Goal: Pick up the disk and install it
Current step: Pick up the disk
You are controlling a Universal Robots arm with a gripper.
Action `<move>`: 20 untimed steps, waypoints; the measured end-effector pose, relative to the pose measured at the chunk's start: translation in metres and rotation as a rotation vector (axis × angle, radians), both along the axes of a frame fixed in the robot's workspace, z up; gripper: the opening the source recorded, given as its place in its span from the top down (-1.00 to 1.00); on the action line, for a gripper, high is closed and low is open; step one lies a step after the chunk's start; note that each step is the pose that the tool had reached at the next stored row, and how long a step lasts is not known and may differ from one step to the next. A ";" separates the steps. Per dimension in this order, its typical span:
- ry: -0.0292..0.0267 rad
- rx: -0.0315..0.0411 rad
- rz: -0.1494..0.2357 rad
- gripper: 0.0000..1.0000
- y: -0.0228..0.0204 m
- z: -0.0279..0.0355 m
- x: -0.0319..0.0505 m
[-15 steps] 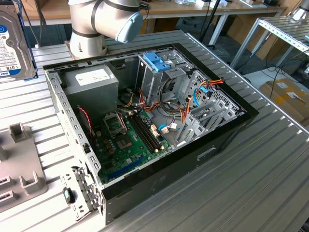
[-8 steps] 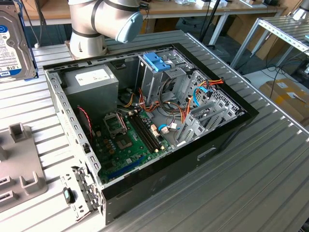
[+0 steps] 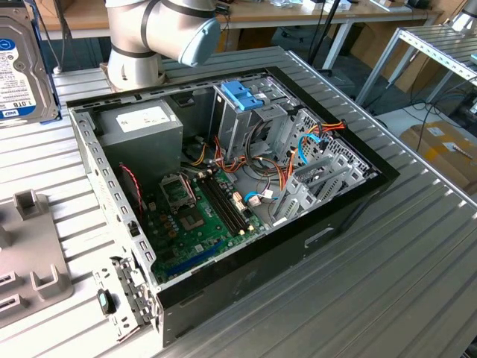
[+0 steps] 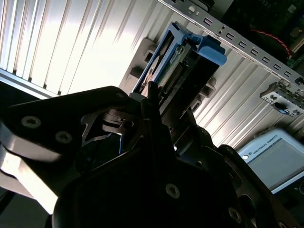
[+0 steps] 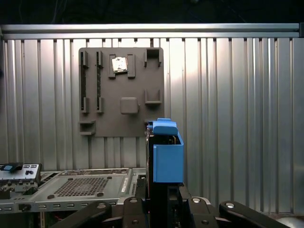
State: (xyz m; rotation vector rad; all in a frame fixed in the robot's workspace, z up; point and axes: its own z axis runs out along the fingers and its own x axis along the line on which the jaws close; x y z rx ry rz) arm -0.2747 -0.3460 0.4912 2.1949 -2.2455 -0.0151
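The disk (image 3: 21, 67) is a grey metal drive with a blue-and-white label, seen at the exterior view's upper left edge, raised above the ribbed table. In both wrist views its bright blue carrier (image 5: 167, 154) (image 4: 183, 66) stands edge-on between the dark fingers of my gripper (image 5: 164, 202) (image 4: 154, 111), which is shut on it. The disk hangs over the table beside the open computer case (image 3: 350, 205), apart from it.
Inside the case are a drive cage with a bare blue bracket (image 3: 242, 95), a grey power supply box (image 3: 141, 123), a green mainboard (image 3: 197, 212) and loose cables. A grey fixture plate (image 5: 121, 90) (image 3: 30, 261) lies on the table. The arm's base (image 3: 138, 45) stands behind the case.
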 end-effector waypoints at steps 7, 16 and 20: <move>0.0000 0.0000 0.000 0.30 0.0000 0.0000 0.0189; 0.0000 0.0000 0.000 0.30 0.0000 -0.0001 0.0459; 0.0000 0.0001 0.000 0.30 0.0001 -0.0002 0.0559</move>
